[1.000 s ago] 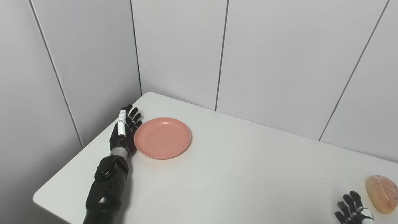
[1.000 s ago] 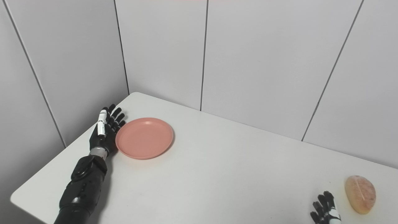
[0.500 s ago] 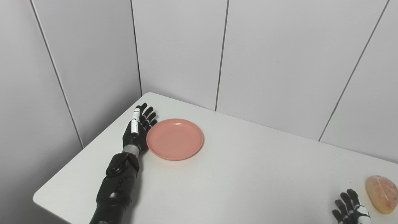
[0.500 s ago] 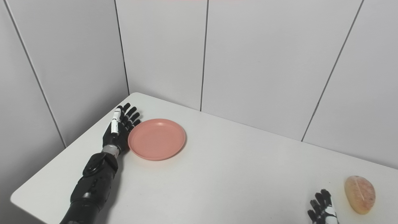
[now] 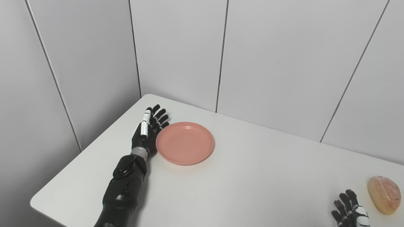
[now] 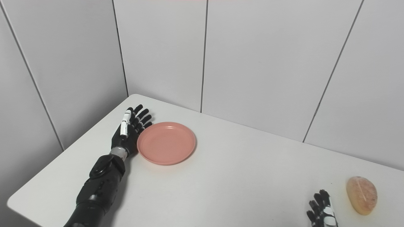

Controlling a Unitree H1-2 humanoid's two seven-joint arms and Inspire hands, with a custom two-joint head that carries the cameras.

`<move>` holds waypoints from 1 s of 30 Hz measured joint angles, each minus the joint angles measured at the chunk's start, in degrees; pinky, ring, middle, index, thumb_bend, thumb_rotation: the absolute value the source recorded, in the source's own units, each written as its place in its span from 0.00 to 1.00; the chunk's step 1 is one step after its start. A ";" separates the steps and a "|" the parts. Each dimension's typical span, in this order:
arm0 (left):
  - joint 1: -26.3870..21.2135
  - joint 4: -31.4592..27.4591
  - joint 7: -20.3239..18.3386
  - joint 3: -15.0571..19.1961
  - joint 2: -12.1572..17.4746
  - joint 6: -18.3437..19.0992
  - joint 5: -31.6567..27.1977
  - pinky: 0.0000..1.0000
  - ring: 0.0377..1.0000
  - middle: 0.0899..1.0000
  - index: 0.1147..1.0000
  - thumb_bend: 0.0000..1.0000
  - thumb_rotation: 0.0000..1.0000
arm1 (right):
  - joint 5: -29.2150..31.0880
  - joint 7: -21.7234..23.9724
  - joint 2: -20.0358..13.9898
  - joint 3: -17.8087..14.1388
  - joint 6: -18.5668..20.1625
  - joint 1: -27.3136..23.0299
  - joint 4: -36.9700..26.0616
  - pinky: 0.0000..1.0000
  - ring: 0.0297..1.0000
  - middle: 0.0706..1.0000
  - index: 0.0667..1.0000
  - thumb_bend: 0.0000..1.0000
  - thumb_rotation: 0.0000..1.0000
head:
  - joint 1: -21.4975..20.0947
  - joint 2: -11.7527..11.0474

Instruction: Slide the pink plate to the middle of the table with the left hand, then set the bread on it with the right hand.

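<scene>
1. The left hand point(image 5: 145, 135) lies flat along the pink plate's point(image 5: 185, 143) left rim, fingers point(image 5: 159, 116) straight and spread, gripping nothing.
2. The right hand point(image 5: 350, 212) rests low at the desk's point(image 5: 252, 183) near-right edge, fingers spread and empty, just beside the bread point(image 5: 383, 194).

A plain white table point(image 5: 240, 176) with a matte surface fills the scene. On its far left lies a round plate point(image 5: 185, 143) in a solid salmon pink, with no pattern. Against the plate's left edge is the left robot hand point(image 5: 148, 132), black all over except for one white strip along a finger and a silver band at the wrist; the arm behind it is glossy black. At the near right is a bread roll point(image 5: 384, 194), pale golden tan with a mottled pinkish-orange top and one lighter line down its length. The right robot hand point(image 5: 350, 215), black with white patches, sits just left of it. The wall point(image 5: 284, 63) is pale grey panels with thin dark seams.
</scene>
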 measured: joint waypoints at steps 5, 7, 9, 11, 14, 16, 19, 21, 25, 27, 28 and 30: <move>0.06 -2.03 0.24 -1.61 -2.36 1.34 0.60 0.89 0.89 0.88 0.87 0.33 1.00 | -0.01 0.00 0.44 0.10 -0.01 0.00 0.02 1.00 1.00 1.00 1.00 0.29 1.00 | -0.61 0.35; 0.06 -2.44 0.24 -2.18 -3.14 1.51 0.73 0.88 0.88 0.87 0.86 0.34 1.00 | -0.06 -0.01 0.66 0.15 -0.01 0.00 0.04 1.00 1.00 1.00 1.00 0.30 1.00 | -0.97 0.53; 0.06 -2.83 0.24 -2.27 -3.73 1.93 0.69 0.90 0.88 0.88 0.85 0.32 1.00 | -0.28 -0.02 0.87 0.18 -0.01 0.00 0.06 1.00 1.00 1.00 1.00 0.30 1.00 | -1.75 0.79; 0.06 -3.39 0.29 -2.44 -4.34 2.54 0.67 0.90 0.88 0.88 0.85 0.32 1.00 | -0.69 -0.15 1.11 0.22 -0.01 0.00 0.06 1.00 1.00 1.00 1.00 0.31 1.00 | -1.84 0.79; 0.06 -3.55 -0.06 -3.27 -4.85 2.79 0.69 0.90 0.89 0.88 0.86 0.31 1.00 | -0.91 -0.38 1.47 0.30 -0.01 0.00 0.06 1.00 1.00 1.00 1.00 0.31 1.00 | -2.63 1.23; 0.06 -3.55 -0.55 -4.01 -5.14 2.79 0.71 0.90 0.89 0.88 0.87 0.30 1.00 | -1.05 -0.50 1.63 0.36 -0.01 0.00 0.06 1.00 1.00 1.00 1.00 0.32 1.00 | -3.34 1.58; 0.05 -3.85 -0.98 -4.60 -6.07 3.05 0.71 0.92 0.90 0.89 0.87 0.30 1.00 | -1.62 -0.98 1.93 0.46 -0.01 0.00 0.06 1.00 1.00 1.00 1.00 0.33 1.00 | -4.56 2.19; 0.05 -4.31 -1.32 -5.34 -6.73 3.65 0.71 0.92 0.91 0.90 0.88 0.30 1.00 | -2.15 -1.11 2.10 0.55 -0.01 0.00 0.06 1.00 1.00 1.00 1.00 0.34 1.00 | -5.18 2.46; 0.05 -5.09 -1.67 -6.69 -8.47 4.20 0.71 0.92 0.90 0.90 0.87 0.32 1.00 | -2.36 -1.22 2.55 0.72 0.00 0.00 0.05 1.00 1.00 1.00 1.00 0.36 1.00 | -6.93 3.25; 0.06 -5.68 -1.67 -7.20 -9.67 4.45 0.71 0.93 0.90 0.90 0.87 0.32 1.00 | -2.42 -1.24 2.75 0.76 0.00 0.00 0.05 1.00 1.00 1.00 1.00 0.36 1.00 | -7.64 3.51; 0.07 -5.89 -1.67 -7.42 -10.27 4.59 0.71 0.93 0.90 0.90 0.87 0.32 1.00 | -2.50 -1.25 2.86 0.78 0.00 0.00 0.05 1.00 1.00 1.00 1.00 0.36 1.00 | -7.65 3.52; 0.07 -6.31 -1.70 -7.77 -11.08 5.07 0.71 0.92 0.90 0.89 0.87 0.31 1.00 | -2.64 -1.37 3.06 0.81 0.00 -0.01 0.04 1.00 1.00 1.00 1.00 0.37 1.00 | -8.43 4.04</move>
